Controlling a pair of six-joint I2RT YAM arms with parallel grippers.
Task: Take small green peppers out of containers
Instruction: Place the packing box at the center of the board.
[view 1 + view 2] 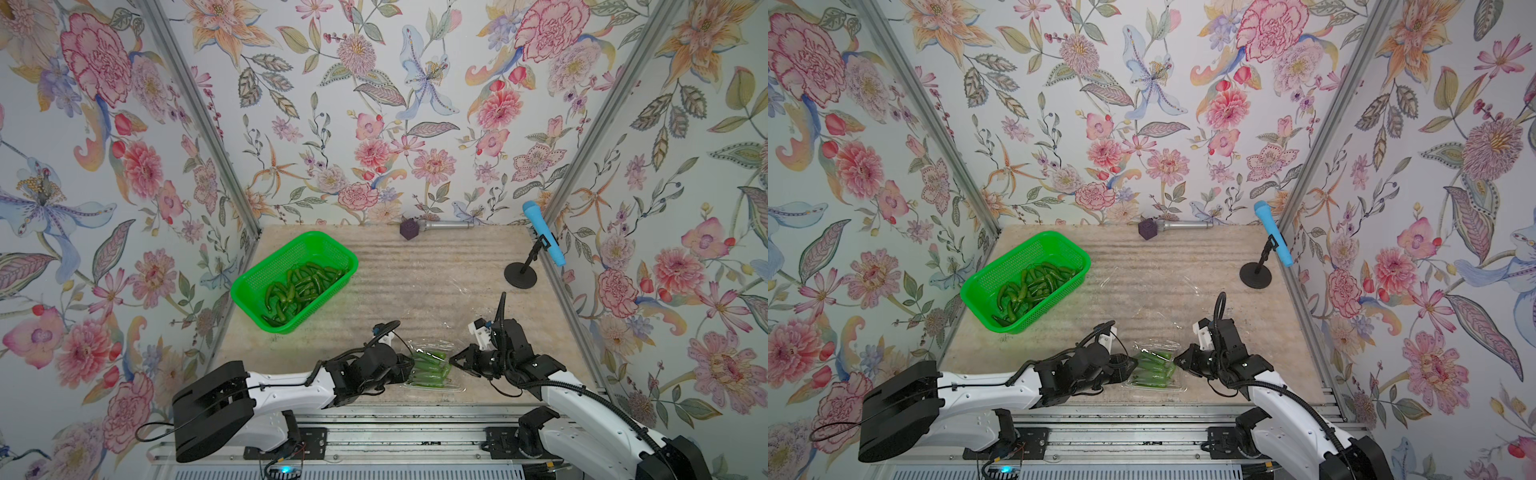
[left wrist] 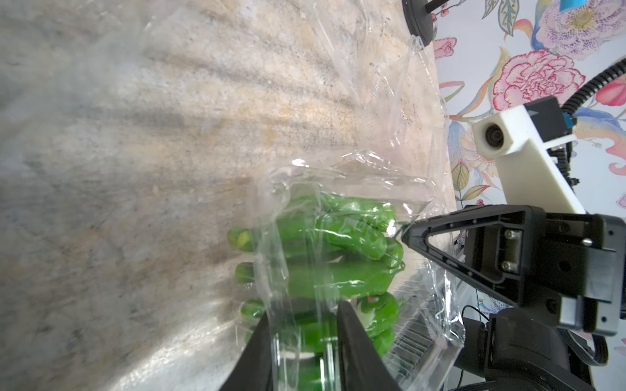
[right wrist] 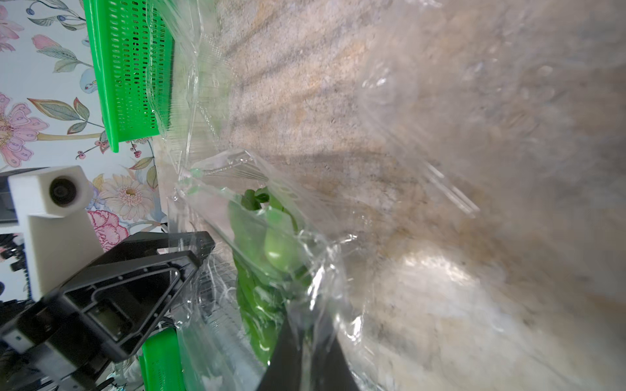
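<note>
In both top views the task's clear container (image 1: 446, 388) lies low in the frame, centre-right, close to the table's front edge. It holds a row of small green peppers (image 1: 430, 368). The left gripper (image 1: 409, 365) meets its left end and the right gripper (image 1: 454, 360) its right end. A green basket (image 1: 270, 266) at mid-left holds a heap of peppers (image 1: 299, 286). Only these views show the far wall, with a purple cube (image 1: 409, 230), a silver microphone (image 1: 449, 225) and a blue microphone (image 1: 542, 232) on a stand. Other clear containers (image 1: 1125, 278) show as a faint sheen mid-table, their shape unclear. The table (image 1: 415, 257) beyond them is bare.

The left wrist view shows what the top views hide. The left gripper (image 2: 301, 338) is narrow, with its fingers (image 2: 355, 352) closed round the container's end, film and peppers (image 2: 332, 277) between them. At the right of the frame the right gripper (image 2: 406, 233) has its tips together on the container's film. Crumpled clear plastic fills the upper middle.

In the right wrist view the right gripper (image 3: 305, 365), at the bottom centre, is pinched shut on the film. The peppers (image 3: 277, 243) sit inside the clear container (image 3: 216, 189). The left gripper (image 3: 200, 250) presses in from the lower left. The basket (image 3: 128, 67) is in the upper left, with clear plastic against it.
</note>
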